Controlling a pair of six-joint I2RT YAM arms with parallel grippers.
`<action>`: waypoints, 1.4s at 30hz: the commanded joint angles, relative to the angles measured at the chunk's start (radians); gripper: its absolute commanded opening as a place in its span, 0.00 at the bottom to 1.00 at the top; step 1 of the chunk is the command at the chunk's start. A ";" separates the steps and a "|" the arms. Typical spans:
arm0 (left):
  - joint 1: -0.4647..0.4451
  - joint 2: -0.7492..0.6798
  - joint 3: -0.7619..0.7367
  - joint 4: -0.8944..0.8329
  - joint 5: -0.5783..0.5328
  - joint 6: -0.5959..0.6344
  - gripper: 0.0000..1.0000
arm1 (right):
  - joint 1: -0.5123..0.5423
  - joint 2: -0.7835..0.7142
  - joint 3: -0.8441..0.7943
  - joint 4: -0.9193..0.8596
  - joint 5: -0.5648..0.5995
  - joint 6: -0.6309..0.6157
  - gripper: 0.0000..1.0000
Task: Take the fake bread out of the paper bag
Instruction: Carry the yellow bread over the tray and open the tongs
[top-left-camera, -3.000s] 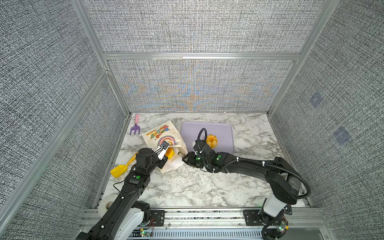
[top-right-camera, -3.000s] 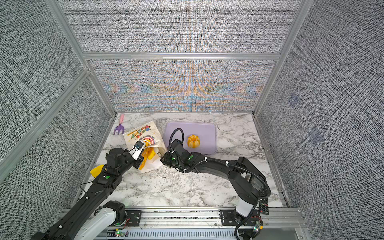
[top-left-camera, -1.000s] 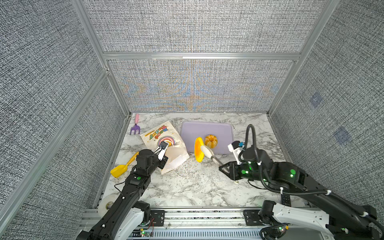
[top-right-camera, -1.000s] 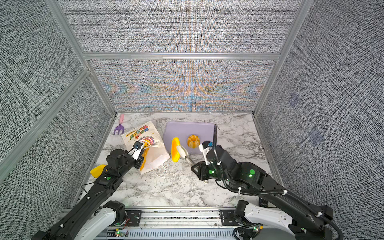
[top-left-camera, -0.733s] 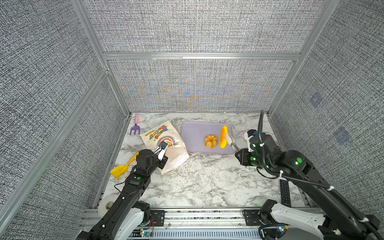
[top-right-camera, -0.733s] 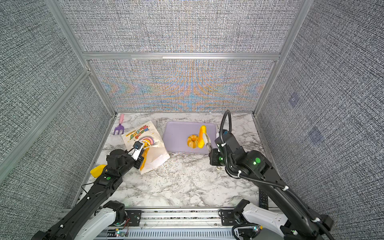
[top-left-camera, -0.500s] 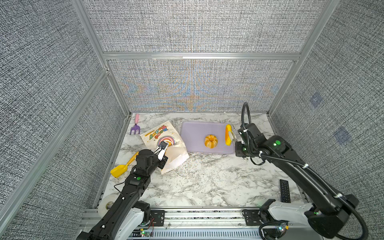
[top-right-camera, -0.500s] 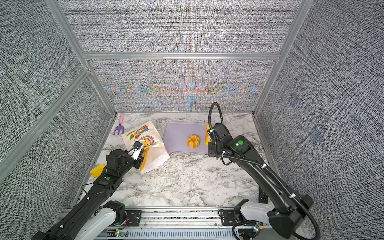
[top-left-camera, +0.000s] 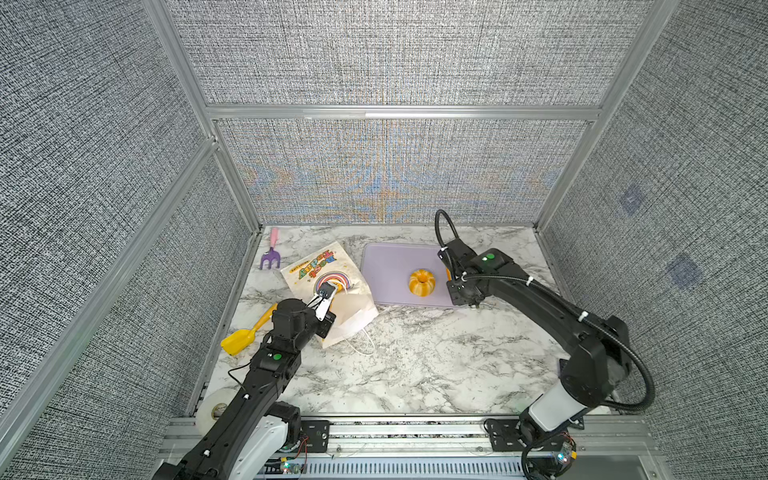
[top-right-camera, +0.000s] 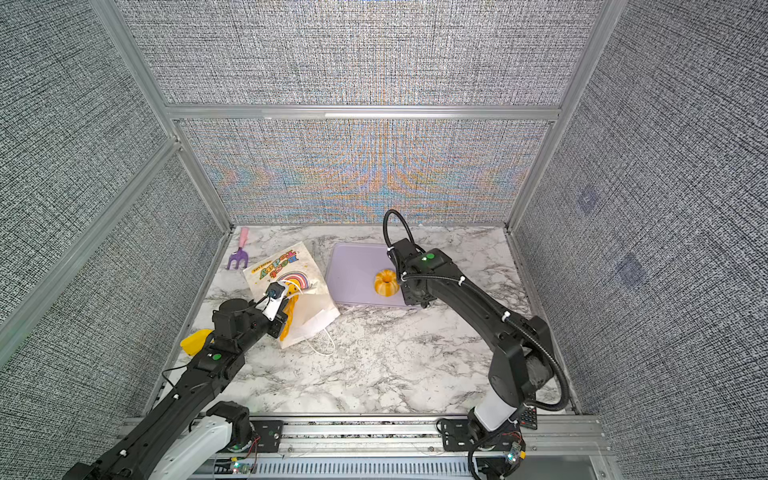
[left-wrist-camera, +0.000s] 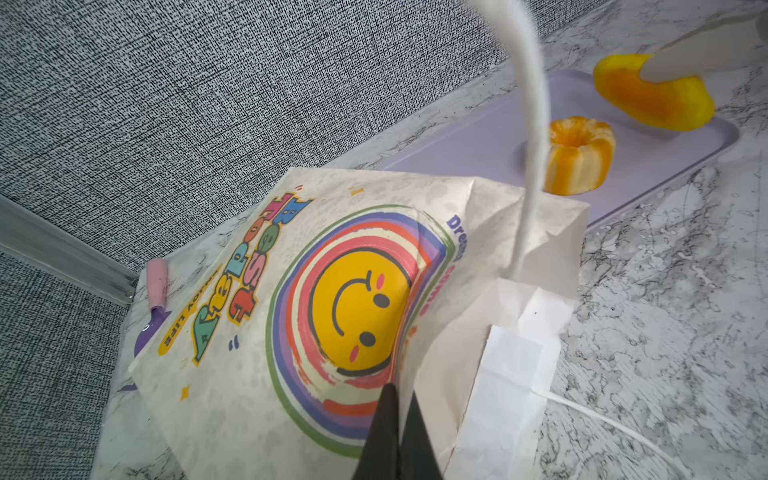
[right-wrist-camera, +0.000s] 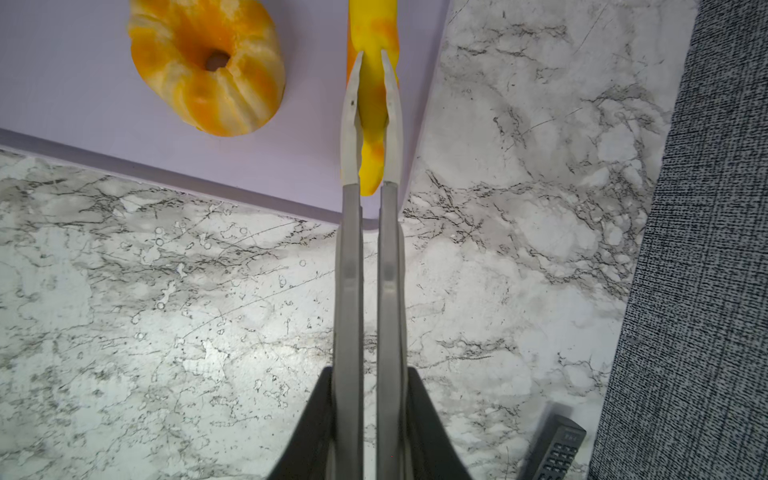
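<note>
Marble (top-left-camera: 415, 353): right tool (right-wrist-camera: 372, 56) grips glossy loaf (right-wrist-camera: 374, 20) (over tray (right-wrist-camera: 62, 104)); left tool (left-wrist-camera: 394, 395) pinches paper bag (left-wrist-camera: 232, 395).

lilac tray (top-left-camera: 386, 266), yellow shovel (top-left-camera: 239, 341), purple rake (top-left-camera: 269, 259)

We look down on a marble table (top-left-camera: 415, 365). Centre left, a printed bag (top-left-camera: 309, 272) lies on its side; the left arm (top-left-camera: 272, 359) reaches from the lower left to its open end. Right of it a lilac tray (top-left-camera: 386, 266) bears a ring bun (top-left-camera: 422, 283). The right arm (top-left-camera: 536, 297) bends over the tray's right edge, a sliver of orange loaf (top-left-camera: 448, 274) beside its wrist. A yellow shovel (top-left-camera: 245, 338) and purple fork (top-left-camera: 269, 258) lie far left.
</note>
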 joint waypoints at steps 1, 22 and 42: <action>0.001 0.000 0.007 0.001 0.016 -0.003 0.00 | 0.002 0.041 0.035 0.019 -0.045 -0.005 0.00; 0.001 0.008 0.011 -0.002 0.024 -0.002 0.00 | -0.015 -0.008 0.096 0.024 -0.209 0.023 0.48; 0.001 0.005 0.012 -0.005 0.031 -0.004 0.00 | -0.146 -0.268 -0.507 0.432 -0.373 0.237 0.57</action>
